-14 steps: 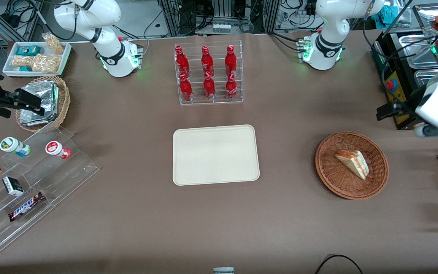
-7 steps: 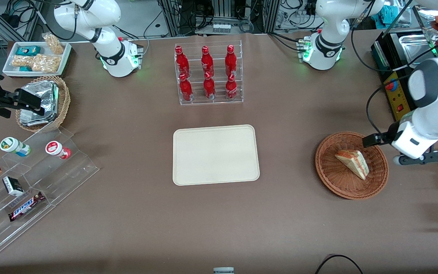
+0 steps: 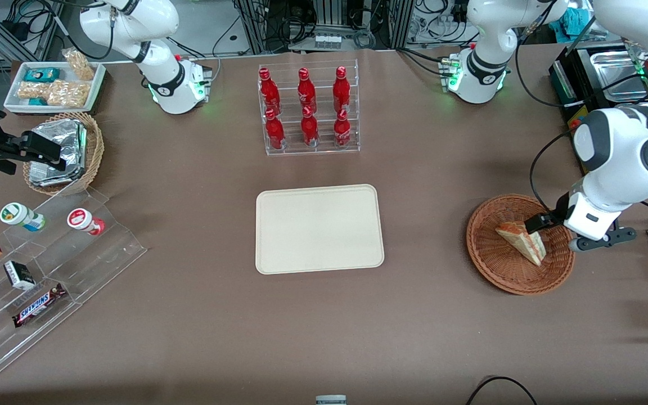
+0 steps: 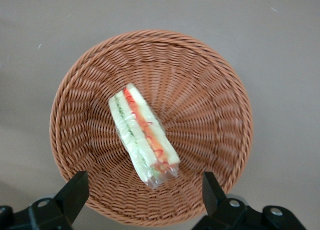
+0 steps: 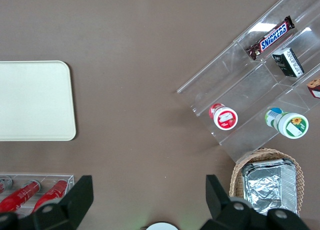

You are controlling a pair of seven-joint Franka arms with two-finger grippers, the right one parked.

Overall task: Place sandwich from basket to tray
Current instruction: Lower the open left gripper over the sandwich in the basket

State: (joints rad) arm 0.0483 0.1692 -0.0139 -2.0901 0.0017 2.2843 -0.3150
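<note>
While the sandwich [image 3: 522,242] lies inside the basket [image 3: 493,269], the end effector [image 4: 145,195] hangs above it with its fingers [image 4: 76,190] spread wide and nothing between them. From the wrist camera, the two dark fingers stand apart on either side of the wedge's narrow end, above the basket's rim, and neither touches the wrap. The sandwich rests a little off the basket's middle, lying on its side so that the pale bread, the green layer and the red-orange layer show as stripes under the clear film.

From the front, the arm's white wrist covers the basket's edge toward the working arm's end of the surface [image 3: 425,315], and a dark fingertip shows just beside the wedge's toasted crust. The basket sits on the brown surface toward that same end, well apart from the tray [image 3: 319,229]. The tray lies flat near the middle of the surface, bare. Farther from the front camera than the tray stands a clear rack [image 3: 308,147] holding six red bottles [image 3: 307,104] in two rows. Toward the parked arm's end, a tan basket [image 3: 95,147] holds foil packets [image 3: 61,152], a white tray [image 3: 14,104] carries snack bags, and a clear stepped stand [image 3: 76,264] bears small cups and a chocolate bar [image 3: 39,304].
</note>
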